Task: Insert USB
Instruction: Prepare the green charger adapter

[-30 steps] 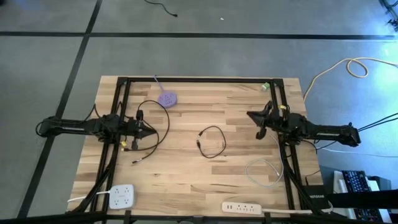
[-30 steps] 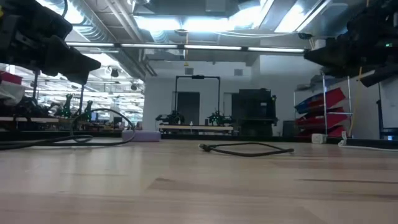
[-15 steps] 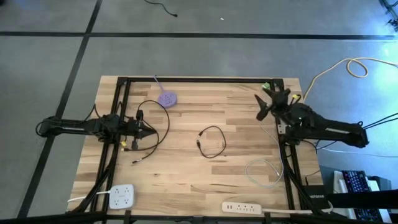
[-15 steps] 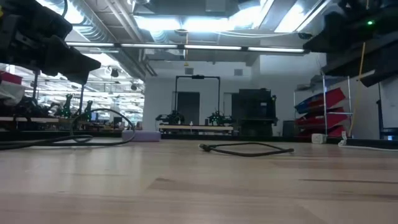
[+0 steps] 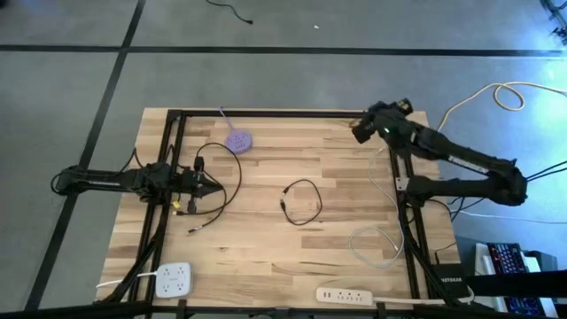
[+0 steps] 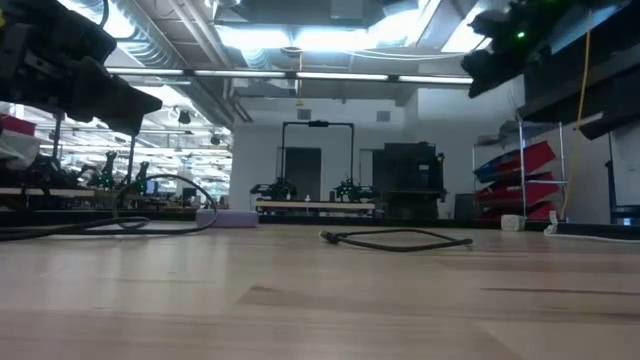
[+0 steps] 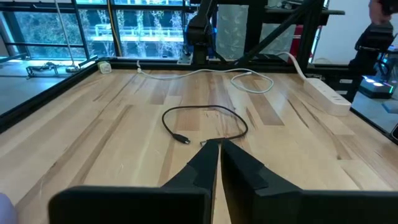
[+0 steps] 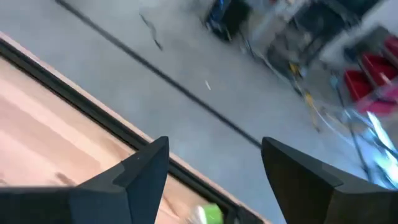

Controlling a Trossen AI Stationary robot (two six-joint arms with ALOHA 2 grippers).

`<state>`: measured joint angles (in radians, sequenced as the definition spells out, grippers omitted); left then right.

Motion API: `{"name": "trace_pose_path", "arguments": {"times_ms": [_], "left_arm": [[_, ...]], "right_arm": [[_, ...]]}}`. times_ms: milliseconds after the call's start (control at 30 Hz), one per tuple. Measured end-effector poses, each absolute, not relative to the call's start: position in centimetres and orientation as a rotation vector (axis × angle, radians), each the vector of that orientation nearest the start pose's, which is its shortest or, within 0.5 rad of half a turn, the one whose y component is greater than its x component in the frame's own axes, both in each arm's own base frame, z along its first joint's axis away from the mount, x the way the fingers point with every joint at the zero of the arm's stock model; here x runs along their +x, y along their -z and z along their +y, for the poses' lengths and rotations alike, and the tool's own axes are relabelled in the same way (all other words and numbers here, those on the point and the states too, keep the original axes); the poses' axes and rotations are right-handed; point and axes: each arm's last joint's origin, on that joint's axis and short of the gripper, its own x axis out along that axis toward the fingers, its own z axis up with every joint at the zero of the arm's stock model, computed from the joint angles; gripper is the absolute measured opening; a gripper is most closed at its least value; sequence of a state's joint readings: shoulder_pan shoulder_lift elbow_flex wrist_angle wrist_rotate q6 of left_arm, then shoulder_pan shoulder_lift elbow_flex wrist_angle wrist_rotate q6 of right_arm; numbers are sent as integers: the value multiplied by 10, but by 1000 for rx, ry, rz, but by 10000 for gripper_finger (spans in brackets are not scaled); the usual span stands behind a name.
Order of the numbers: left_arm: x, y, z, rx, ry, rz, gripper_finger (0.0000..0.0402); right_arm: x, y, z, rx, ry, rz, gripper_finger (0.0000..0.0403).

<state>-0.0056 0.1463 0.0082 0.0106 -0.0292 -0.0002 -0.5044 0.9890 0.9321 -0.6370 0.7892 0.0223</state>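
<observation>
Wooden planks made up the desk (image 5: 337, 239), framed by dark rails, with grey floor all round. Near its middle lay the black USB cable (image 5: 301, 202), a loose loop with both plug ends (image 7: 183, 139) close together on the side toward the left arm. It looked light and limp, likely to flop if taken by the cord, so I judged the stiff plug body the place to grip. The loop's longer span seemed to run from the near edge to the far edge of the desk; which way the plug faced I could not make out. The left pincer (image 5: 215, 186) hung over the left side, fingers pressed together on nothing, pointing at the cable. The right pincer (image 5: 361, 130) was at the far right corner, fingers (image 8: 147, 165) apart and empty. White power strips (image 5: 353, 294) lay along the near edge.
</observation>
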Motion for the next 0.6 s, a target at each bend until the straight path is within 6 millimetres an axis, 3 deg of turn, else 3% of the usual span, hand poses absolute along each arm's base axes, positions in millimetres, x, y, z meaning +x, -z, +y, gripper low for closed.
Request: {"name": "trace_pose_path", "arguments": {"times_ms": [233,433,600], "left_arm": [[106,-155,0,2,-24,127,5],[106,-155,0,2,-23,127,5],[106,-155,0,2,-23,128,5]], "right_arm": [[153,-324,-171,188,1228,878,239],[139,-308,-216,427,1180,952,239],[132,-279,-246,588,1254,1042,239]]}}
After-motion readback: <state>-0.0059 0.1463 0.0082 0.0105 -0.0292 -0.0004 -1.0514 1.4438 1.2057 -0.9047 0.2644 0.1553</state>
